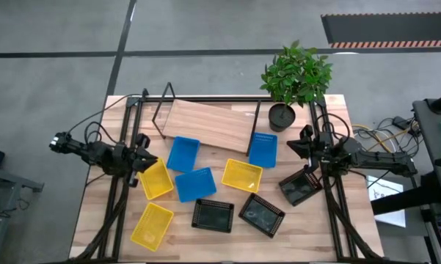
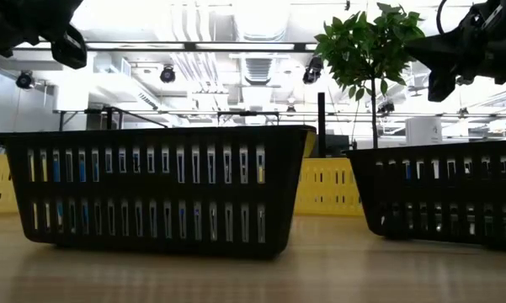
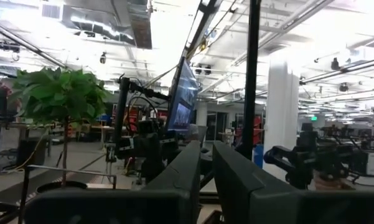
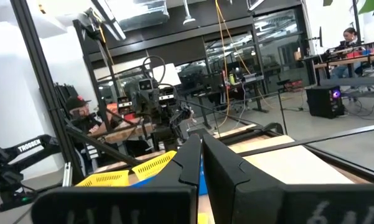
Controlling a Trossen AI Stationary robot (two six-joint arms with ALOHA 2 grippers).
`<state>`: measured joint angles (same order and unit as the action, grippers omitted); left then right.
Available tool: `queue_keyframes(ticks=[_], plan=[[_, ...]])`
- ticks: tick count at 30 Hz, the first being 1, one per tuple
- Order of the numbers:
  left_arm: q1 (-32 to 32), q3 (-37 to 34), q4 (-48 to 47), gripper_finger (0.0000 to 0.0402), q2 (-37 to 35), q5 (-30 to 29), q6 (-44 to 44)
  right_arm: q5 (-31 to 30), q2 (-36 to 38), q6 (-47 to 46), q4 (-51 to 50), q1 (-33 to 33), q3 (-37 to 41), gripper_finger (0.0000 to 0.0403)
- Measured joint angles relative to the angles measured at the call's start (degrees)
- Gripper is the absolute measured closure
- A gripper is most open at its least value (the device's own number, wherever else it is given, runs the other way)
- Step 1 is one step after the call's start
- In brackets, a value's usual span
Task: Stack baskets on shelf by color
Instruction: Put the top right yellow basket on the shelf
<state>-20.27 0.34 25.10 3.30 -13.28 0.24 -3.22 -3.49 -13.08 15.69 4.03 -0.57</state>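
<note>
The light-wood shelf (image 1: 205, 121) stands at the table's far middle with nothing on its board. Three blue baskets (image 1: 183, 154) (image 1: 195, 183) (image 1: 263, 149), three yellow ones (image 1: 155, 180) (image 1: 242, 175) (image 1: 152, 224) and three black ones (image 1: 212, 215) (image 1: 262, 214) (image 1: 299, 186) sit scattered on their bottoms in front of it. My left gripper (image 1: 151, 157) hangs above the table's left side, near a yellow basket, its fingers (image 3: 187, 168) almost together and holding nothing. My right gripper (image 1: 293, 147) hangs at the right side beside a blue basket, shut and holding nothing (image 4: 201, 152).
A potted plant (image 1: 282, 116) stands at the far right, right beside the shelf's right end. The black arm frames (image 1: 125, 183) (image 1: 330, 191) run along both sides of the table. In the low view two black baskets (image 2: 156, 189) (image 2: 442, 189) fill the foreground.
</note>
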Motion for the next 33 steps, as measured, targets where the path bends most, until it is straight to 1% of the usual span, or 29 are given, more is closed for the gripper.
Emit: queue_keyframes(ticks=[2,4,7,9,15,20,25,33], plan=[[0.0,0.0,0.5,0.0375,0.0,1.9,-0.1,0.0,0.0,-2.0,0.5,0.0,0.0,0.0394],[0.0,0.0,2.1,0.0375,0.0,5.1,-0.1,0.2,-0.3,-3.3,2.5,-0.1,0.0,0.0394],[0.0,0.0,4.8,0.0375,0.3,8.5,0.1,0.3,-1.8,-2.6,7.2,-1.4,0.0,0.0394],[0.0,0.0,6.8,0.0375,0.4,8.8,0.1,0.5,-3.8,-0.9,11.7,-3.0,0.0,0.0394],[0.0,0.0,11.2,0.0375,0.3,8.7,0.1,0.0,-13.6,5.6,24.2,-10.9,0.0,0.0394],[0.0,0.0,12.4,0.0375,0.3,8.7,0.1,-7.1,-23.6,9.8,33.7,-17.9,-0.3,0.0394],[0.0,0.0,12.3,0.0375,0.2,8.6,0.1,-12.1,-33.3,12.1,34.3,-23.1,-6.2,0.0394],[0.0,0.0,13.4,0.0375,0.3,8.5,0.1,-13.8,-50.4,17.1,33.3,-27.4,-20.0,0.0394]])
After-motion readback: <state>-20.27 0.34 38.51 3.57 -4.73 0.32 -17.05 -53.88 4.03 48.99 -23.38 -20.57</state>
